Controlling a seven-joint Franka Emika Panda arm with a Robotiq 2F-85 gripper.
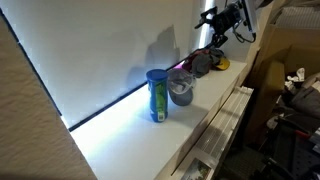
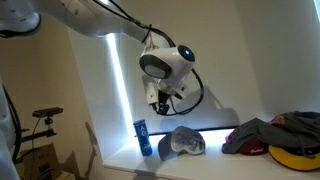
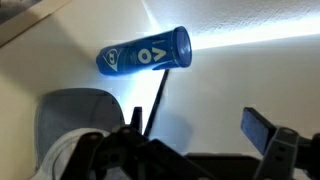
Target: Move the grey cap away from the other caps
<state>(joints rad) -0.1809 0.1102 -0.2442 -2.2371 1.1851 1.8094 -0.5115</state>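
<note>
Gripper (image 2: 159, 104) released, empty, hanging at 12 o'clock above can (image 2: 143, 137). Grey cap (image 2: 183, 143) sits just beside can at its 3 o'clock. Other caps (image 2: 262, 135) lie apart, further toward 3.

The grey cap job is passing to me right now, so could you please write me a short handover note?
Gripper: open and empty, hanging in the air above the counter and touching nothing.
Grey cap: lies on the white counter, right beside the upright blue canister.
Other caps: heaped further along the counter, with a bare strip between them and the grey cap in an exterior view.
Done: the grey cap appears to be set apart from the heap and released.
Left: probably only to pull the arm back, or to widen the gap if you want more margin.
</note>
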